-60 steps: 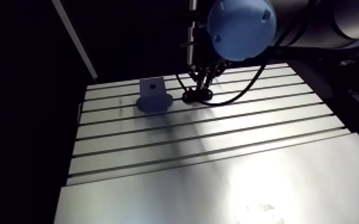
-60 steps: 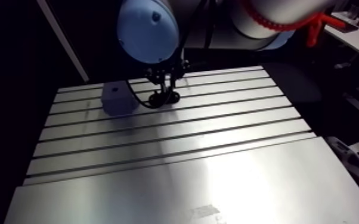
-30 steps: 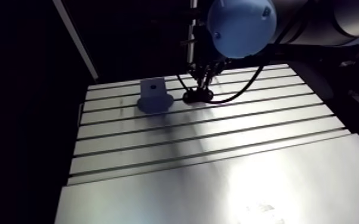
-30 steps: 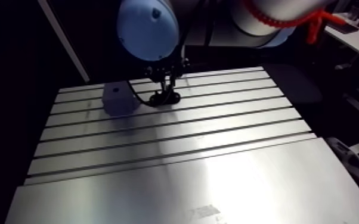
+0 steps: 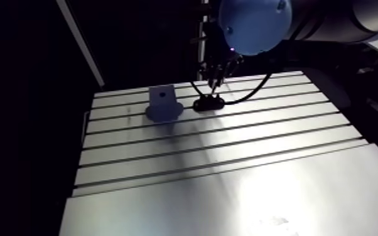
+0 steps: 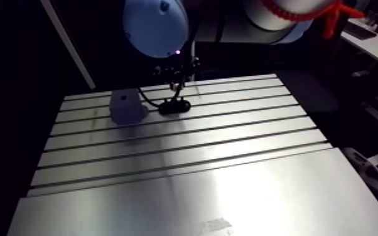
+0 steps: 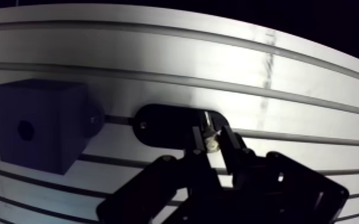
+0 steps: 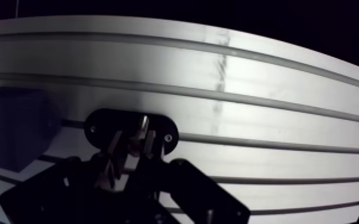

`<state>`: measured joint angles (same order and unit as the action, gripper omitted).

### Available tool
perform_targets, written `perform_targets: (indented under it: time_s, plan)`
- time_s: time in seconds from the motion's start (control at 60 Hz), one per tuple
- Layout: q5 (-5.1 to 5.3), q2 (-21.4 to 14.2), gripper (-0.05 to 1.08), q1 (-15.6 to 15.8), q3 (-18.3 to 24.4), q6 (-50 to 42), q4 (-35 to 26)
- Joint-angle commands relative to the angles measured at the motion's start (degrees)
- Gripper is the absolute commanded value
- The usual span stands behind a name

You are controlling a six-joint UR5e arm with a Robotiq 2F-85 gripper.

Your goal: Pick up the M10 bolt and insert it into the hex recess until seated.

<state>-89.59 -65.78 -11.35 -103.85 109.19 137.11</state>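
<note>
My tool pinches the M10 bolt, which seems to run along my fingers, just above the black oval plate on the desk. The grey block stands just left of the plate. I take the hole in its top face to be the recess.

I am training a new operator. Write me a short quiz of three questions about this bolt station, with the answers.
1. Which stands taller above the table: the block or the black plate?
2. True or false: the block stands on top of the black plate.
3. What is between the fingers of the gripper? A: the bolt; B: the block; C: nothing.
Key: 1 the block; 2 false, it stands beside the plate; 3 A.
</note>
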Motion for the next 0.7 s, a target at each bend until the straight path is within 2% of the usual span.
perform_targets:
  time_s: [0.017,0.317,0.483,0.7]
  plan:
    - [0.06,-1.0,0.73,0.0,0.8,-0.1,-1.0]
    - [0.16,-3.0,0.74,0.1,2.2,-0.8,-3.4]
    - [0.15,-6.1,0.74,0.7,4.8,-1.4,-9.5]
    - [0.16,-7.7,0.74,2.4,7.1,-2.1,-13.9]
